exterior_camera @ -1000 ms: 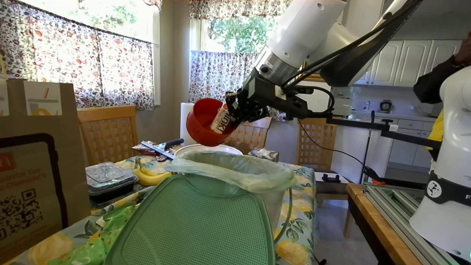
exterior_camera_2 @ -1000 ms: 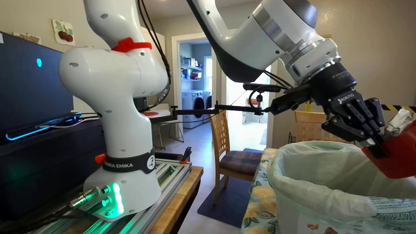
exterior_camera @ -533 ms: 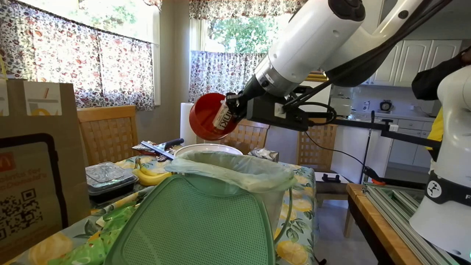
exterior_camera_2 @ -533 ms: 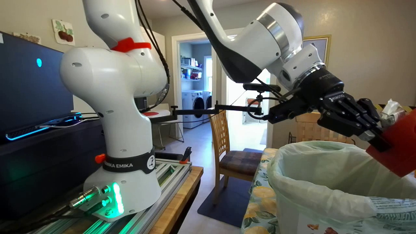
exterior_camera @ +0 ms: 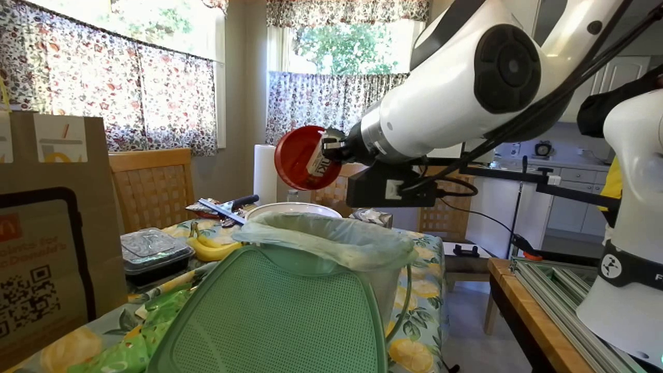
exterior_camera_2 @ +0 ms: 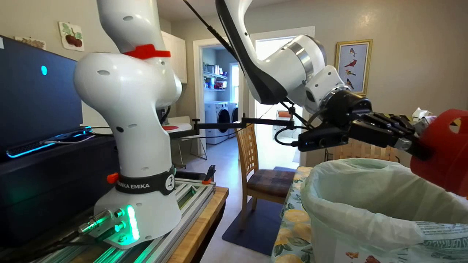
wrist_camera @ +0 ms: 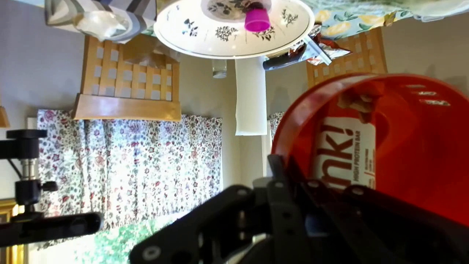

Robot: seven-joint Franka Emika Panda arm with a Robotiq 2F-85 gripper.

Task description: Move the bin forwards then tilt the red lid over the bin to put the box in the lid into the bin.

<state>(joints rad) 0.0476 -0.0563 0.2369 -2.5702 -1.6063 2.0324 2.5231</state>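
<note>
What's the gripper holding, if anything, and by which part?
The gripper holds the red lid by its side wall at the rim, one finger on each side. Can't tell whether the inner finger also touches the box inside.

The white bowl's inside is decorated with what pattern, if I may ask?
The white bowl has dark leafy sprigs, clearest in the wrist view.

- brown McDonald's bag (exterior_camera: 57, 228) hogging the left edge of an exterior view
- some bananas (exterior_camera: 212, 253) just beside a clear-lidded black container (exterior_camera: 155, 256)
- big flowery bowl (wrist_camera: 207, 44), pink cup (wrist_camera: 256, 20) sitting in it
- upright paper towel roll (exterior_camera: 264, 176)
- lemon-print tablecloth (exterior_camera: 412, 355), plus floral curtains (exterior_camera: 176, 103)
- framed bird print (exterior_camera_2: 353, 67) on the wall (exterior_camera_2: 413, 54)
</note>
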